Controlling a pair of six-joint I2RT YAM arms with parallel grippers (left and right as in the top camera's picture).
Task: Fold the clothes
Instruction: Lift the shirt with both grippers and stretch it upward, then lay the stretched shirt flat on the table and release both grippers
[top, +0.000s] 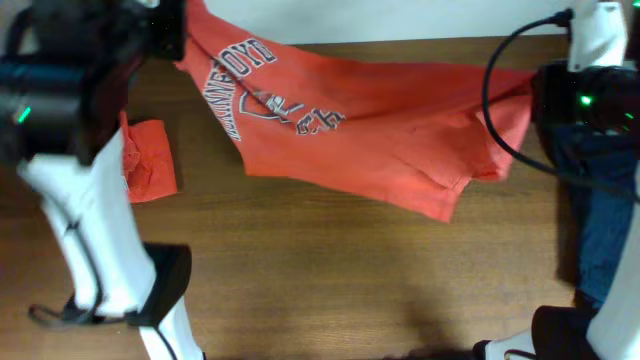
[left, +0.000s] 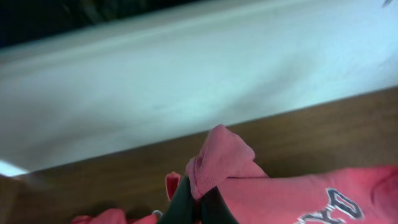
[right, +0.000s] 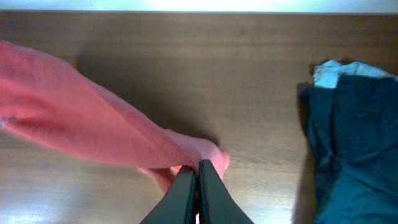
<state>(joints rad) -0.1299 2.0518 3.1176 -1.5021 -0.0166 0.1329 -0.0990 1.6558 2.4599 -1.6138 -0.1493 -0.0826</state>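
The left gripper (left: 198, 200) is clenched on a bunched nub of the shirt (top: 380, 120), the red fabric puckering up just past its tips. The right gripper (right: 198, 177) is likewise pinched shut on a gathered edge of the same shirt, with the cloth trailing off to one side across the desk (top: 350, 280).

From overhead, the shirt hangs stretched between the two, spanning the far half of the desk, lettering up near the left end and one flap sagging toward the middle. A small red bundle (top: 150, 160) lies beside the left arm, and a blue cloth (top: 600, 220) lies heaped by the right arm, apart from the shirt.

The shirt looks light and limp: it will drape, wrinkle and slide rather than hold a crease. Corners, hem or shoulder seams should give truer holds than mid-panel bunches.
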